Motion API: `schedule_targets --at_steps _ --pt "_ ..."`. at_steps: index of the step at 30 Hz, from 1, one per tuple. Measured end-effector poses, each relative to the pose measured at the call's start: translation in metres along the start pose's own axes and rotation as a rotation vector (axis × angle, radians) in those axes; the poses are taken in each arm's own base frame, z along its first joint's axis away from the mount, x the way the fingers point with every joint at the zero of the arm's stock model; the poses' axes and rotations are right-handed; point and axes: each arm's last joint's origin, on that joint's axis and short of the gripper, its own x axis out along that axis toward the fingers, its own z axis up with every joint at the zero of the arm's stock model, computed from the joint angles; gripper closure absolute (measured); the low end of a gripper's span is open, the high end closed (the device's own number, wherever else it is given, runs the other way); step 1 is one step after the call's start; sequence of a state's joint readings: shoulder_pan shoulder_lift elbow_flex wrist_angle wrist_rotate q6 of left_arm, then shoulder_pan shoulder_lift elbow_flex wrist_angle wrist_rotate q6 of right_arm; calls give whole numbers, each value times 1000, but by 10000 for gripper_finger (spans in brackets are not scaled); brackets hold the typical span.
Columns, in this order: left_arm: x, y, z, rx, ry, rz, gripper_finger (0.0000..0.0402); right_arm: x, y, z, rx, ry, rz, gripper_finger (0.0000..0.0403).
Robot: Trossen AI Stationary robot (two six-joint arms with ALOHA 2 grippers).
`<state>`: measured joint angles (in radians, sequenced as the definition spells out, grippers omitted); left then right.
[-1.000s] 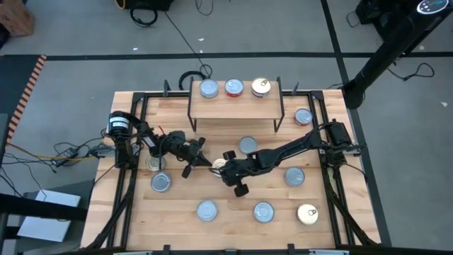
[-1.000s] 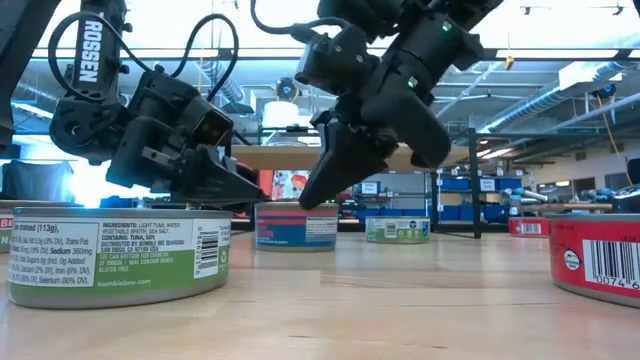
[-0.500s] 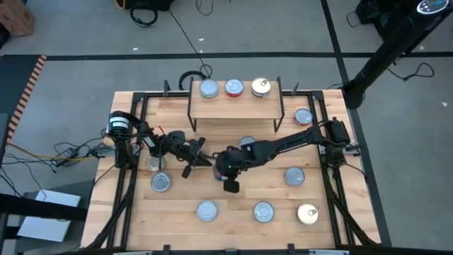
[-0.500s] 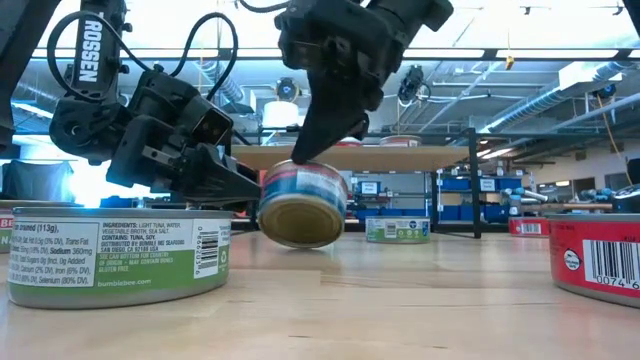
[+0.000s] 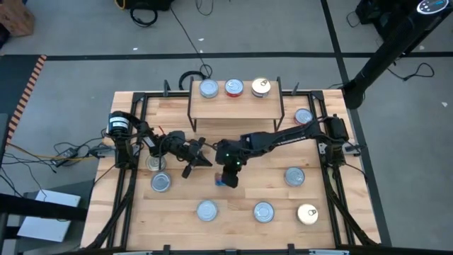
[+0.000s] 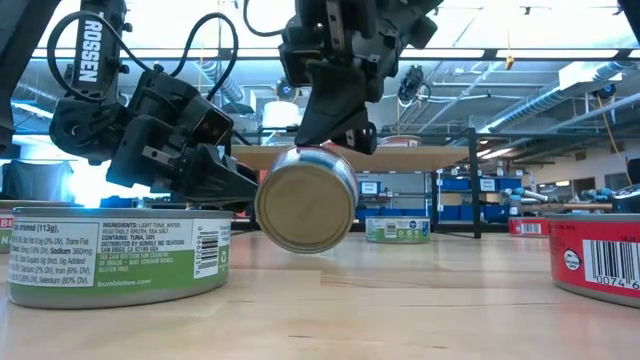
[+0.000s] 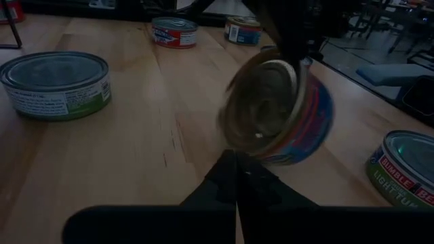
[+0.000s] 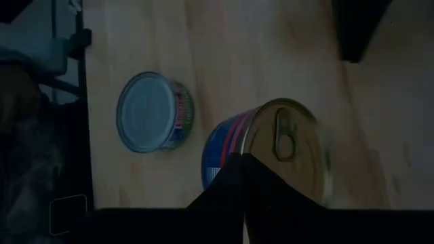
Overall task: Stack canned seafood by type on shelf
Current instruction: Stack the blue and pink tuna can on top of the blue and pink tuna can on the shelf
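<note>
A blue-and-red labelled tin (image 6: 305,200) hangs just above the wooden surface (image 5: 233,212) near its middle, tipped on edge so that one gold flat end faces the low camera and the gold pull-tab end (image 8: 288,152) faces the right wrist camera. The right gripper (image 5: 228,172) has its fingers clamped on the tin's rim, reaching in from the right side of the surface with the arm stretched across. In the left wrist view the same tin (image 7: 278,112) shows tilted, clear of the wood.

Just beside it, the left gripper (image 5: 203,161) hovers low over the surface with its fingers pressed together and holding nothing, pointed toward the lifted tin.

The shelf (image 5: 233,106) stands at the far edge of the surface, well apart from the held tin. On top of it sit three tins in a row: a silver-blue one (image 5: 209,88), a red-labelled one (image 5: 234,88) and a gold pull-tab one (image 5: 261,87).

Other tins lie flat and scattered on the surface: a silver one (image 5: 161,182) near the left arm, two silver ones (image 5: 207,210) (image 5: 263,211) along the near side, a gold-topped one (image 5: 307,213) at the near right, a silver one (image 5: 294,176) on the right, and a red-labelled one (image 5: 303,117) beside the shelf's right legs.
</note>
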<state>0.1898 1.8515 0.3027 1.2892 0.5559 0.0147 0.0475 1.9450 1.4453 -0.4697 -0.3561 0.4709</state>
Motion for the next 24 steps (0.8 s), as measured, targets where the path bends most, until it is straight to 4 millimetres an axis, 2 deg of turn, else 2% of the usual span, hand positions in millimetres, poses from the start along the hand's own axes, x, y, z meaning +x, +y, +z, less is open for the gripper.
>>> schedule_targets --at_steps 6,13,17,24 --pt "0 0 0 0 0 -1 401 -3 -14 -1 35 16 -5 400" --pt "0 0 0 -1 0 -2 401 -4 -19 0 43 9 -27 387" --pt "0 0 0 -1 1 -3 401 -3 -22 -1 46 -3 -78 350" --pt "0 0 0 -1 1 -6 401 -7 -24 -2 40 24 -124 257"
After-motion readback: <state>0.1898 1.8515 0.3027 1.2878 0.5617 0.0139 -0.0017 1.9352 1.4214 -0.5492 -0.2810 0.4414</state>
